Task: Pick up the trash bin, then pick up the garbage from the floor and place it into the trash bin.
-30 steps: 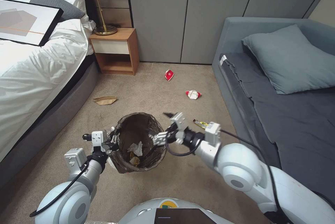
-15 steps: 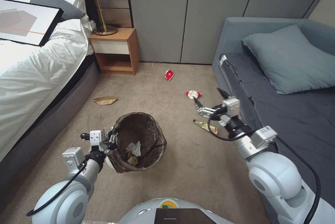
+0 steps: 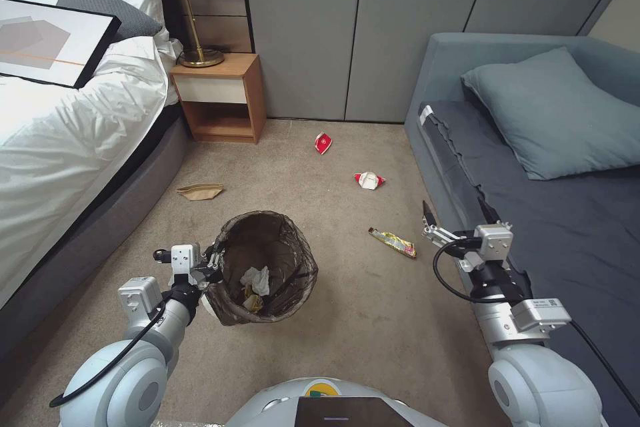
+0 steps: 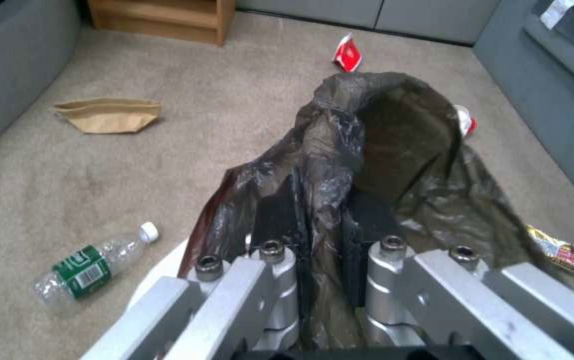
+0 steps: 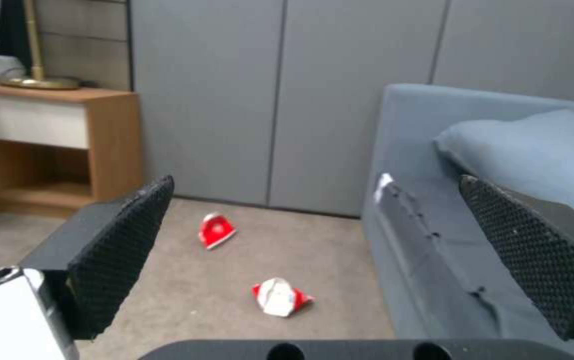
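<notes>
- Left gripper is clamped on the bag-lined rim of the trash bin, which is held up off the floor.
- Yellow wrapper lies between bin and sofa.
- Right gripper hangs wide open and empty beside the sofa edge.

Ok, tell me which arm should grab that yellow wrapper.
Right. The right gripper is open and empty beside the yellow wrapper; the left gripper is clamped on the trash bin.
</notes>
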Motion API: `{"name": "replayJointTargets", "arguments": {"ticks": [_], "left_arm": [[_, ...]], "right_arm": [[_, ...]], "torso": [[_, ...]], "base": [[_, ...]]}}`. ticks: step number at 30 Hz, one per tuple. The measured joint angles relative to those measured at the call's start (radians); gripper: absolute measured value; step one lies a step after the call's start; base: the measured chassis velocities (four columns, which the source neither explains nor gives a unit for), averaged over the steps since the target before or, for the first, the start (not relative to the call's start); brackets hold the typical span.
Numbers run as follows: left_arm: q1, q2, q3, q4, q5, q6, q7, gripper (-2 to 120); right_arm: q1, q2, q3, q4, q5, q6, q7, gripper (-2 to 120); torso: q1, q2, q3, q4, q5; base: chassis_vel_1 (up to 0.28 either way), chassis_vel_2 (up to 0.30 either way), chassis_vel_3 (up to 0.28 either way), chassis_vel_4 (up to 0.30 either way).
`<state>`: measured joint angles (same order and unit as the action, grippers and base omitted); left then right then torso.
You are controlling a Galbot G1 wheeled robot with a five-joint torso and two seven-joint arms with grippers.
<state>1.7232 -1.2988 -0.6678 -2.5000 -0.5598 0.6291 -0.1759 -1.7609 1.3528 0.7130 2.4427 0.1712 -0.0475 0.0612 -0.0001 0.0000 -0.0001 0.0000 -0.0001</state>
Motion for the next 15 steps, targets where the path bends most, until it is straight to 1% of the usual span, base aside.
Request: {"name": "replayJointTargets", "arguments": {"ticks": [2, 6, 15], "left_arm": [[-0.001, 0.0, 0.001, 0.0, 0.001, 0.0, 0.0, 8], [-0.008, 0.003, 0.007, 0.0, 0.003, 0.0, 0.0, 8], [-0.014, 0.007, 0.012, 0.0, 0.013, 0.003, 0.0, 8]], "right_arm": [[-0.002, 0.006, 0.003, 0.001, -0.003, 0.002, 0.0, 100], [-0.015, 0.044, 0.016, 0.015, -0.019, 0.014, 0.001, 100], [-0.017, 0.057, 0.017, 0.026, -0.031, 0.015, 0.003, 100]], "torso": [[0.0, 0.0, 0.0, 0.0002, 0.0], [0.0, 0.0, 0.0, 0.0001, 0.0], [0.0, 0.0, 0.0, 0.0002, 0.0001]], "base": [[0.0, 0.0, 0.0, 0.0], [0.0, 0.0, 0.0, 0.0], [0.0, 0.0, 0.0, 0.0]]}}
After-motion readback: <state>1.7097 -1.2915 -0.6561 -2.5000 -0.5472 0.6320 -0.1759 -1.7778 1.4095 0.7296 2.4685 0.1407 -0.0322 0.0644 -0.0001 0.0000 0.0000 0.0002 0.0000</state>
